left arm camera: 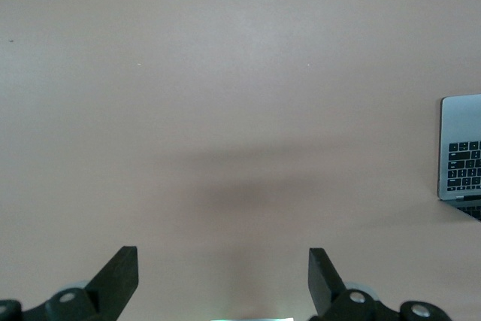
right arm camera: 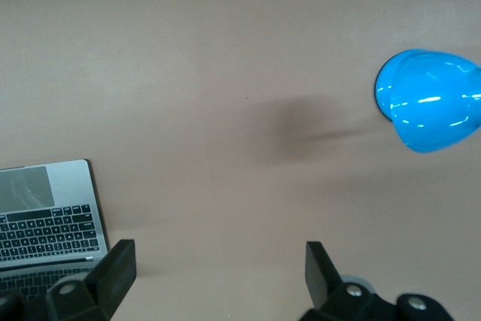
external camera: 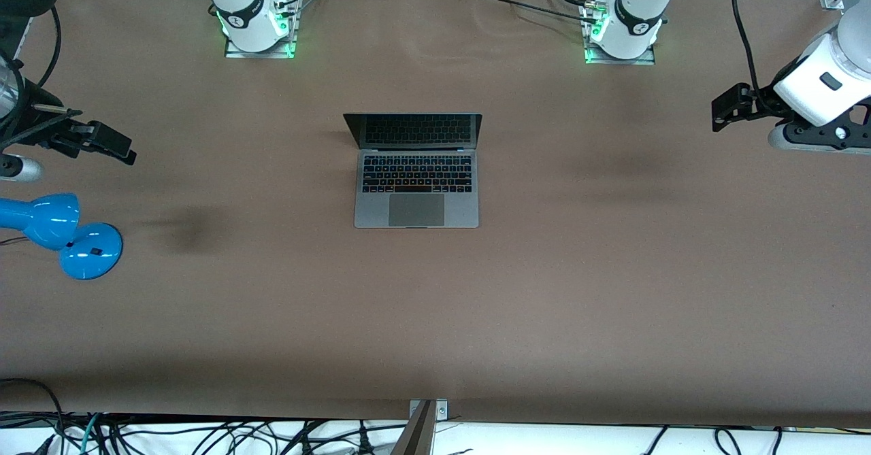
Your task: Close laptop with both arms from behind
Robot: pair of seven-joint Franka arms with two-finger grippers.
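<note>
The laptop (external camera: 416, 173) lies open in the middle of the brown table (external camera: 544, 292), its dark screen upright and facing the front camera. It shows at the edge of the left wrist view (left arm camera: 460, 148) and of the right wrist view (right arm camera: 45, 216). My left gripper (external camera: 722, 109) hangs over bare table toward the left arm's end, well apart from the laptop. In its wrist view the gripper (left arm camera: 223, 276) is open and empty. My right gripper (external camera: 117, 146) hangs over the table toward the right arm's end. It is open and empty too (right arm camera: 220, 272).
A glossy blue desk lamp (external camera: 61, 234) stands at the right arm's end of the table, nearer to the front camera than the right gripper; its head shows in the right wrist view (right arm camera: 428, 99). Both arm bases (external camera: 255, 20) (external camera: 622, 26) stand along the table's edge.
</note>
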